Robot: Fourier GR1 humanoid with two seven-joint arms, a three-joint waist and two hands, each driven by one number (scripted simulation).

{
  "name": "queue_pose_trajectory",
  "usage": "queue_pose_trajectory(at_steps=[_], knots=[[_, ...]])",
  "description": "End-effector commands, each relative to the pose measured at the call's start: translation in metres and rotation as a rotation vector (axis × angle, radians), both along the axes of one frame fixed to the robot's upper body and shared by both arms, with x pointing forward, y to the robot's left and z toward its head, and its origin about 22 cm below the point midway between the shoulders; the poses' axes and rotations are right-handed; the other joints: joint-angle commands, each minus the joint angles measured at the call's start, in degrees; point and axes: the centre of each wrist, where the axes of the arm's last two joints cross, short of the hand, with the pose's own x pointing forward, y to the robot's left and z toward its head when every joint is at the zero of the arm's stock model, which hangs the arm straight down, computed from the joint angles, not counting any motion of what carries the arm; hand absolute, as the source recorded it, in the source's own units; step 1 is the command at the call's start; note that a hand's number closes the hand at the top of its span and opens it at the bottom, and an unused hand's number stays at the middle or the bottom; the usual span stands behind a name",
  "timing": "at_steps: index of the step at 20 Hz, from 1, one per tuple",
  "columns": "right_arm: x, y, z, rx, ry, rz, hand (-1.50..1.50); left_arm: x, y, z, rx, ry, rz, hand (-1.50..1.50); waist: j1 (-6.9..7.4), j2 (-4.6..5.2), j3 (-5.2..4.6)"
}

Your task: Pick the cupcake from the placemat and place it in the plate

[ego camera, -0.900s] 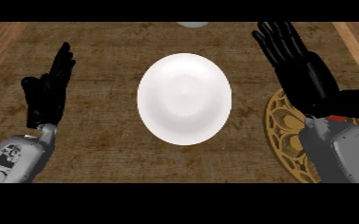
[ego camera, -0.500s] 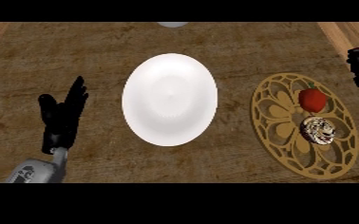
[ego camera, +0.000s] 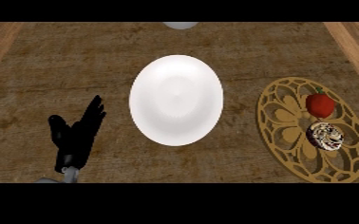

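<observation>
A white plate (ego camera: 176, 99) lies at the middle of the wooden counter. To its right sits a round gold openwork placemat (ego camera: 288, 128), cut off by the view's right edge. On the placemat rests the cupcake (ego camera: 326, 135), brown and cream, seen from above. Just beyond it on the mat is a red pepper-like fruit (ego camera: 320, 104) with a green stem. My left hand (ego camera: 76, 135) shows at the lower left, open with fingers straight and pointing up, well left of the plate. My right hand does not show.
A pale round object (ego camera: 181, 25) peeks in at the top edge, behind the plate. A lighter wooden border (ego camera: 345, 40) runs along the counter's right side.
My right arm and hand, which covered the placemat, have left the view, uncovering the cupcake and fruit. The left hand has sunk lower in the view. The whole scene has shifted in the view.
</observation>
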Motion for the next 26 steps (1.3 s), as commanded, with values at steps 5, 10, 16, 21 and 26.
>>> queue_pose_trajectory(at_steps=[5,10,16,21,26], knots=[[-0.068,-0.023,0.015,-0.128,0.327,0.017,-1.50,-0.010,-0.004,-0.012,-0.045,0.041,-0.056,0.00,2.26,0.31,-0.14],[-0.052,0.006,0.054,-0.198,0.618,0.141,-1.50,-0.010,0.000,-0.013,-0.040,0.046,-0.063,0.00,2.78,0.42,-0.33],[-0.031,0.042,0.060,-0.205,0.756,0.122,-1.50,-0.010,-0.011,-0.024,-0.030,0.049,-0.073,0.00,3.80,0.55,-0.15],[-0.013,0.074,0.049,-0.215,0.799,0.133,-1.50,-0.001,-0.007,-0.011,-0.047,0.048,-0.097,0.00,3.90,0.51,-0.08],[-0.001,0.085,0.042,-0.215,0.858,0.097,-1.50,0.009,-0.009,-0.018,-0.032,0.053,-0.074,0.00,3.48,0.47,-0.07]])
